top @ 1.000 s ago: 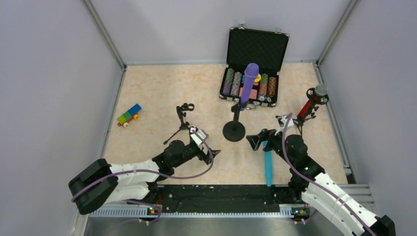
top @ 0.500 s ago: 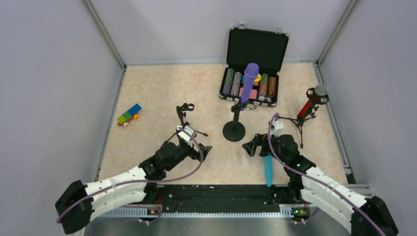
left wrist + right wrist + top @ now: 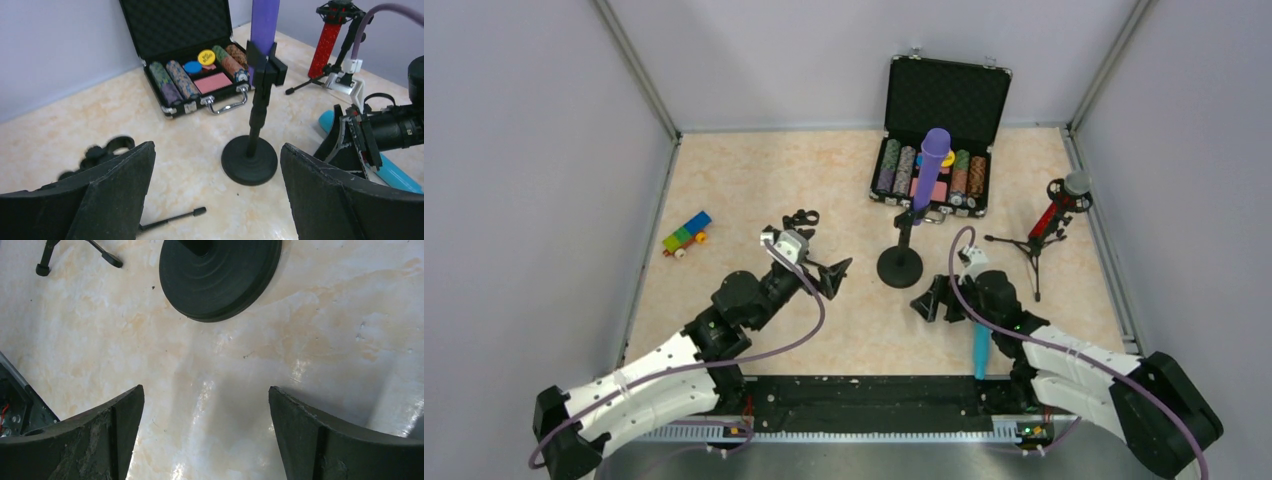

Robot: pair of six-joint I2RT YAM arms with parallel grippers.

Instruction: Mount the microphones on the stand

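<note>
Left pincer (image 3: 834,274) level, right pincer (image 3: 932,302) tilted slightly down

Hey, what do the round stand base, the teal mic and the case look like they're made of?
Base: matte black with moulded concentric rings; cast metal or hard plastic, can't tell which.
Teal mic: smooth, evenly coloured, slight sheen; probably plastic.
Case: dimpled black foam lining in the lid, shiny silver edge trim, likely metal.

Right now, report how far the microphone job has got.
Done: the all-purple stick microphone is clipped in the black round-base stand; the glittery red microphone sits in the black tripod. In hand: nothing; left gripper and right gripper open. Left: the teal-blue microphone lying flat, for the empty small tripod clip.
</note>
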